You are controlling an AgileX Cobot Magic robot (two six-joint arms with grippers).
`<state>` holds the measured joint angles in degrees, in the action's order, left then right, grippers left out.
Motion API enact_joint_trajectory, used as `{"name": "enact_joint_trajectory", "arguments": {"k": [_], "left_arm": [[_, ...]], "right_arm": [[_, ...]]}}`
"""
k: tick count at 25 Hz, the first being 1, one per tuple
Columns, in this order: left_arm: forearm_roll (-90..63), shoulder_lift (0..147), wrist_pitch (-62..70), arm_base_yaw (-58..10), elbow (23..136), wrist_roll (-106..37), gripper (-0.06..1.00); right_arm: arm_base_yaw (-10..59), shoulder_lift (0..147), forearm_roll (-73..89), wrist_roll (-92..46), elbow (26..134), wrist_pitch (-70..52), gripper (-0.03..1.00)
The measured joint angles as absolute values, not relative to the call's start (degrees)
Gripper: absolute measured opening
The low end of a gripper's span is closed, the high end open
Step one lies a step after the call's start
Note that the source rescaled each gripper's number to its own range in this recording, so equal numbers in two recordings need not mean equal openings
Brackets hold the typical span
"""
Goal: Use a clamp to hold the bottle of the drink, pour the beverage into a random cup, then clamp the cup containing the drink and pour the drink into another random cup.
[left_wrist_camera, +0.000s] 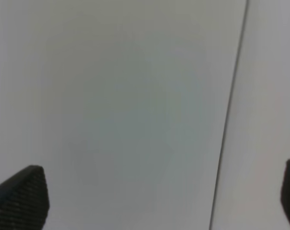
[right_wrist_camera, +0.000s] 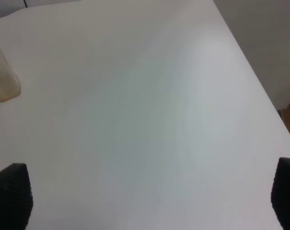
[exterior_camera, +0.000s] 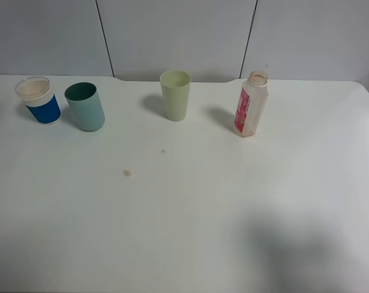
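Four containers stand upright in a row along the far edge of the white tabletop (exterior_camera: 190, 213), and neither arm is over them in the high view. At the far left corner stands the blue-sleeved cup (exterior_camera: 38, 101), clear rim and white band on top, with a pale brownish look inside. Just beside it, apart by a sliver, is the teal tumbler (exterior_camera: 86, 107), dark green within. The pale green tumbler (exterior_camera: 175, 95) holds the middle of the far edge. Well to its right is the drink bottle (exterior_camera: 251, 104), cap off, red label facing us, leaning a touch. Two small brown drips (exterior_camera: 127, 173) mark the tabletop nearer the middle.

The left gripper (left_wrist_camera: 159, 201) has its black fingers (left_wrist_camera: 22, 199) spread wide with nothing between them, facing a plain white panel with a dark seam (left_wrist_camera: 231, 110). The right gripper (right_wrist_camera: 149, 199) is likewise spread and empty, looking over bare tabletop near the right edge, with the bottle's base at the picture's side.
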<state>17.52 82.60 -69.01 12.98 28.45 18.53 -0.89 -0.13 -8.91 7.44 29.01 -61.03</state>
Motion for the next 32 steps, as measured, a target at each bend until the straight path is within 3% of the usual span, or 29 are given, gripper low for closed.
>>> {"name": "enact_joint_trajectory", "arguments": {"k": [15, 32], "left_arm": [[17.5, 62.0, -51.8, 13.0, 26.1, 19.8, 0.95], [16.4, 34.9, -14.2, 13.0, 26.1, 20.1, 0.95]], "right_arm": [[-0.9, -0.1, -8.9, 7.4, 29.0, -61.0, 1.0], [-0.9, -0.1, -8.9, 7.4, 29.0, -61.0, 1.0]]}}
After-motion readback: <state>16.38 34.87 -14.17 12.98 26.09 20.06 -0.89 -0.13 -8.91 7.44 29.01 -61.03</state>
